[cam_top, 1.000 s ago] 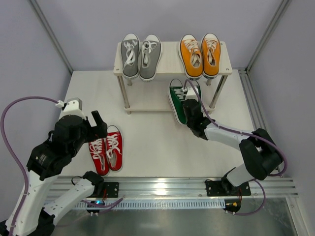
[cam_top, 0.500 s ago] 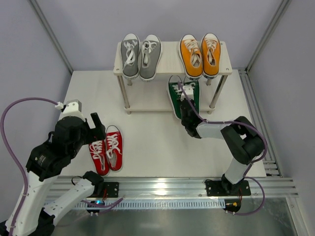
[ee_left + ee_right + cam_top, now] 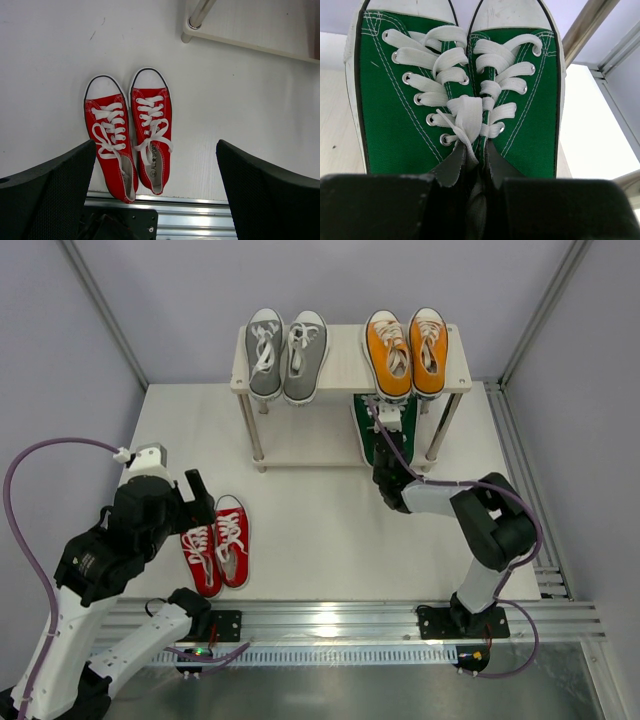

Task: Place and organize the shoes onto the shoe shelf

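Your right tool (image 3: 388,465) was pinched shut on the green pair (image 3: 385,425), its fingers (image 3: 375,205) clamping the two inner walls together near the heels. A second before, that pair had hung skewed in that tool, only partly over the lower board. You had since swung it square and pushed it in over the lower board, toes tucked beneath the orange pair (image 3: 405,348) on the top board. Whether the soles rested on the board, I could not tell. The grey pair (image 3: 287,355) sat unchanged on the top left. Your left tool (image 3: 197,492) had barely shifted: it hung wide open and empty above the red pair (image 3: 129,142), side by side on the table (image 3: 300,505).
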{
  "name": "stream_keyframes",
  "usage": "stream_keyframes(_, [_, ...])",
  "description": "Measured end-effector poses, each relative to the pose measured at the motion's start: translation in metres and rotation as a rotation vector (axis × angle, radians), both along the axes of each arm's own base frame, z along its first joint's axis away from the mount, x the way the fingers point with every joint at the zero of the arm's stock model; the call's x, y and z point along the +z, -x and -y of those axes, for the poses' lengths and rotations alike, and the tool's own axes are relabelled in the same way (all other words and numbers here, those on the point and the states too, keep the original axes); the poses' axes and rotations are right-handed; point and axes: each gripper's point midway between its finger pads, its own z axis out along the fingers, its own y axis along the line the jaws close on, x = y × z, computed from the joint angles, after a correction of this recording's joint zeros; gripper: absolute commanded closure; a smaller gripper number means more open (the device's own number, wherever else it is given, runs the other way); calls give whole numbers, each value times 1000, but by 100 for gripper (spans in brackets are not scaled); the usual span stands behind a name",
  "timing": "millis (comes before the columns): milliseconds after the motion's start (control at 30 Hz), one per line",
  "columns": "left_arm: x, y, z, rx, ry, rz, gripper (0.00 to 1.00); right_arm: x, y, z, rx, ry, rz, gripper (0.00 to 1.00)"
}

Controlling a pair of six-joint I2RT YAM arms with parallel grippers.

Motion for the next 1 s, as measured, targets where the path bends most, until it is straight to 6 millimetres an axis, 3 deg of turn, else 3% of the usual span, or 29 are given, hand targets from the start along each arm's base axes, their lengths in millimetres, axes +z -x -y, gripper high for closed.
stream_keyframes(267, [0, 0, 0, 6, 8, 0, 0, -15, -10, 11, -43, -2, -25, 96])
stream_keyframes(500, [0, 0, 1, 6, 8, -1, 0, -15, -10, 11, -51, -42, -17, 96])
stream_keyframes(767, [1, 0, 0, 6, 10, 3, 0, -5, -13, 6, -44, -91, 21, 43])
stream_keyframes(867, [1, 1, 0, 6, 11, 5, 0, 8, -13, 5, -40, -114, 54, 28])
stream_keyframes(1000, [2, 1, 0, 6, 13, 9, 0, 25, -7, 3, -18, -141, 87, 17])
